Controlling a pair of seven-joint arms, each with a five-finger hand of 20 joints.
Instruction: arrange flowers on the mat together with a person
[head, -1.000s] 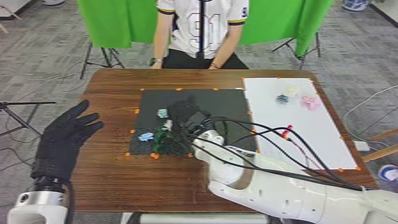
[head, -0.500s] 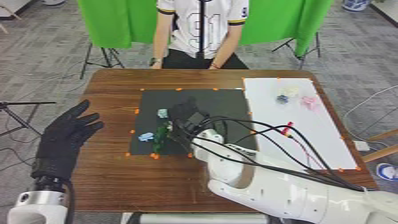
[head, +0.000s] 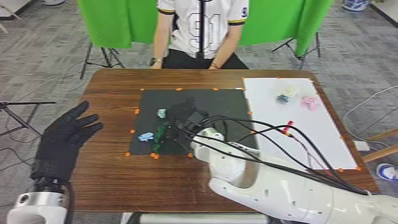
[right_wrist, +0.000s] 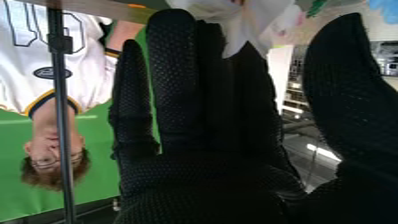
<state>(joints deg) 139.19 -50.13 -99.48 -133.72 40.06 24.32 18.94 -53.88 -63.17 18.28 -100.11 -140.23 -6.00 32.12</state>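
The right hand (head: 185, 109) has shifted slightly rightward over the black mat (head: 222, 100), away from the light blue flower (head: 147, 136) and green stem (head: 160, 139) lying to its left and nearer the robot. Its fingers are straight and the thumb stands well apart, with white petals (right_wrist: 242, 27) at the fingertips on the palm side, though I cannot tell whether they touch; the pink flower (head: 310, 101) lies well off to its right, and the left hand (head: 67, 132), open, hangs well apart to its left.

Brown wooden table (head: 108, 185), matt black mat (head: 222, 105)
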